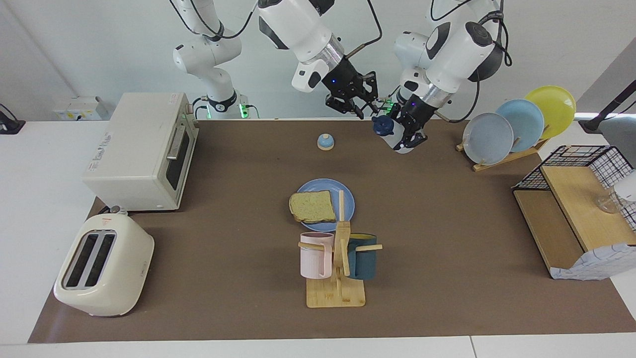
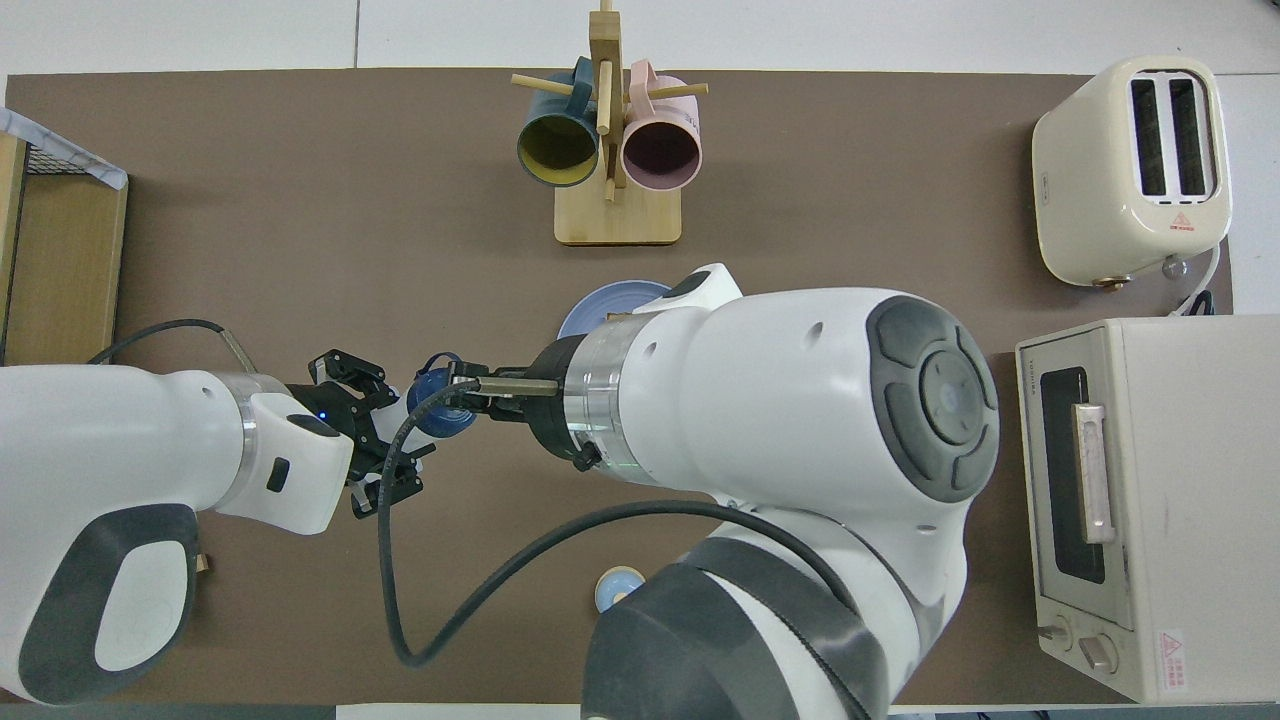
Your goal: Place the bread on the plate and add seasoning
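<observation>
Seasoning step — left gripper (image 1: pixel 406 135) is clamping the seasoning (image 1: pixel 390 132) aloft; right gripper (image 1: pixel 358 105), finger state unclear, is nearing its cap (image 1: pixel 383 126) — probably needs opening.

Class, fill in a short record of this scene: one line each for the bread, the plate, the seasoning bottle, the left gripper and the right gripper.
bread: lying on the plate
plate: on the table, beside the mug rack
seasoning bottle: tilted, held in the air
left gripper: shut on the bottle
right gripper: raised, close to the bottle's cap
</observation>
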### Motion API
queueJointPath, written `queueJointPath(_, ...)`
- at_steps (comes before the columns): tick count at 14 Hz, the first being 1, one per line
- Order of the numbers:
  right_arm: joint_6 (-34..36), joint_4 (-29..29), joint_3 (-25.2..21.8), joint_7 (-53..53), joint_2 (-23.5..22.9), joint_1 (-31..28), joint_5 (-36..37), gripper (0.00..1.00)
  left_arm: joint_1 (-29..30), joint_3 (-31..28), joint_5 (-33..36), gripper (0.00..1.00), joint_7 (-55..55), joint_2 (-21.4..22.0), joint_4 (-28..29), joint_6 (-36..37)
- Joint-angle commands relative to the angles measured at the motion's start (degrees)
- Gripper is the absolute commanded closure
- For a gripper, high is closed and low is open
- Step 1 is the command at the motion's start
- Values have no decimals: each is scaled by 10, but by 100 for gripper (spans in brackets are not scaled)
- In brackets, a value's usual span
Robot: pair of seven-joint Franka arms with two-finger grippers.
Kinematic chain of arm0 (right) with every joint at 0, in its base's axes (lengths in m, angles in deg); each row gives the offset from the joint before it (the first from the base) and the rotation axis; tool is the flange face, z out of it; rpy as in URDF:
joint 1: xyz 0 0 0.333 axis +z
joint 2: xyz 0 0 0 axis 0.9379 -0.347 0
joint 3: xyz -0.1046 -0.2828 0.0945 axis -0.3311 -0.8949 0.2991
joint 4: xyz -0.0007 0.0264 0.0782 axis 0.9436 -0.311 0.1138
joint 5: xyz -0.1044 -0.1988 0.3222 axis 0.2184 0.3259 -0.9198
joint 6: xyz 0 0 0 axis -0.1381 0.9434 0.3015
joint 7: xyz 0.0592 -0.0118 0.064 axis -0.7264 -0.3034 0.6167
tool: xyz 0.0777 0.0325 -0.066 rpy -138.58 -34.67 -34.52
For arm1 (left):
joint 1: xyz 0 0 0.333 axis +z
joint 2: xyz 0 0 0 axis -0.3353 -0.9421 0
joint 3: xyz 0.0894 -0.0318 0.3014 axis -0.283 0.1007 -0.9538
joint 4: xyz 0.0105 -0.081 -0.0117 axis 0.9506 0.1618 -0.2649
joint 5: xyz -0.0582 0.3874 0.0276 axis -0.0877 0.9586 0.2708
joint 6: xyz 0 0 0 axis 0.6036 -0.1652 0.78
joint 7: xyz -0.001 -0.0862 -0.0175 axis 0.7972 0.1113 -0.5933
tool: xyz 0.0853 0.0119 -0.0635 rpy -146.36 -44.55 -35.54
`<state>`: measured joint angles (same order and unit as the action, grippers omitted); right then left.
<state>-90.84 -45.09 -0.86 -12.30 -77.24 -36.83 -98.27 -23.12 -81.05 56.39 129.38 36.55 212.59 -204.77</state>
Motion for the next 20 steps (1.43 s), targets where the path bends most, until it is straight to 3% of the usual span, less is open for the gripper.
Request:
queueJointPath(1,-9,19,2,-17,-15,1,-5,63,-6,-5,-11,100,10,21,20,-12)
queueJointPath(9,-29,20,2,-27,-22,7,-2,64,-6,-6,-14,100,9,21,20,-13)
queueJointPath(12,-28,20,2,-27,-22,8,-2,72,-6,-6,-14,100,9,21,20,-12)
queueJointPath(17,-28,20,2,-26,-22,7,-3,99,-6,-6,-14,100,9,21,19,-12)
queueJointPath(20,-30,20,2,-27,-24,4,-10,100,-5,-6,-14,100,9,21,19,-12)
